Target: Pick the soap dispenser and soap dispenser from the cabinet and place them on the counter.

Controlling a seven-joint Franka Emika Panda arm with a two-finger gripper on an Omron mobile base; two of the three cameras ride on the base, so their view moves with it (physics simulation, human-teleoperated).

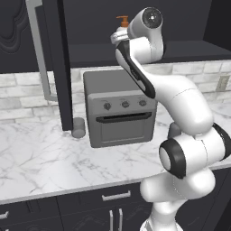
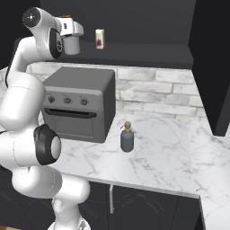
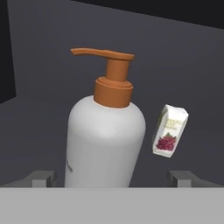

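Note:
A white soap dispenser (image 3: 105, 140) with an orange pump stands upright on the shelf of the open black cabinet (image 2: 143, 56). My gripper (image 3: 113, 178) is open, one fingertip (image 3: 41, 178) on each side of the bottle's upper body, not pressing it. In the left base view its orange pump (image 1: 122, 20) peeks out behind my raised arm. A slimmer dark grey soap dispenser (image 2: 127, 138) with a tan pump stands on the white marble counter (image 2: 175, 152), right of the oven.
A small white carton (image 3: 170, 131) with a red mark stands on the shelf close beside the white bottle. A grey toaster oven (image 1: 119, 108) sits below the shelf. A short grey cup (image 1: 78, 127) stands left of it. The cabinet door (image 1: 43, 58) hangs open at left.

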